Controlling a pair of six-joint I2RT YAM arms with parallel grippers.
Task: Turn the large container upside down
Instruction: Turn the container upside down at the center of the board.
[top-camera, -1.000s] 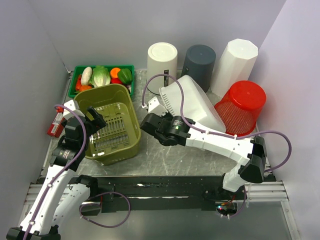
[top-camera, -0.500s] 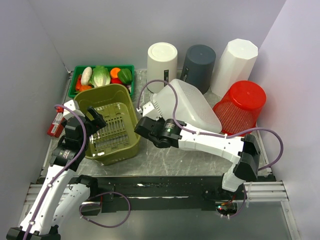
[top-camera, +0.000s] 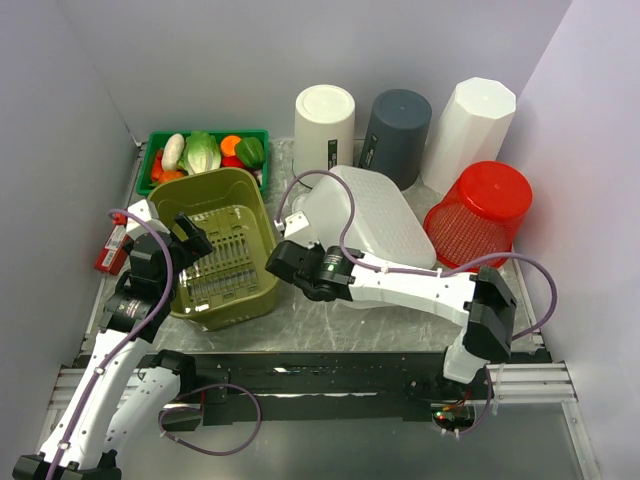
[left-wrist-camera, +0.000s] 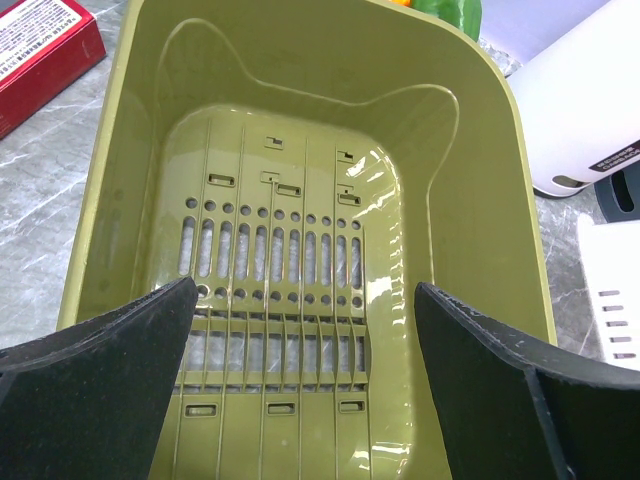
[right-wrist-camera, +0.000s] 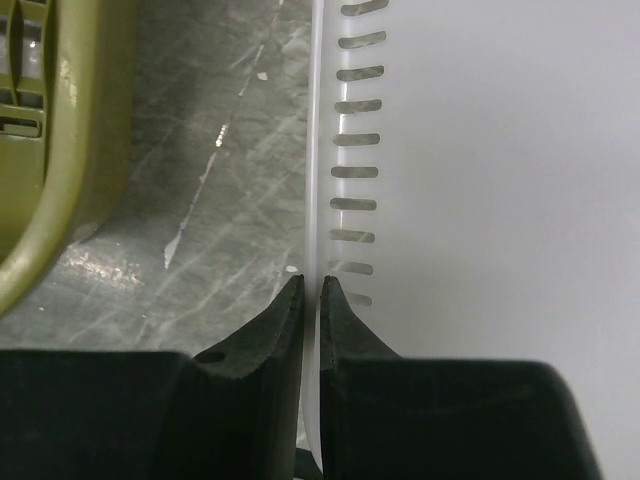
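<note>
The right pincer is clamped on the thin slotted edge of the large white container, which lies bottom-up, stretching right of and beyond its 2 fingers. The left pincer hangs spread wide directly above the olive basket.

Large white slotted container, bottom up on the table centre

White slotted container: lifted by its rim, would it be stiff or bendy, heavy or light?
Probably light: the white slotted container looks thin-walled. Its slim rim, pinched in the right claw, may flex. Boxy, so unlikely to roll.
</note>
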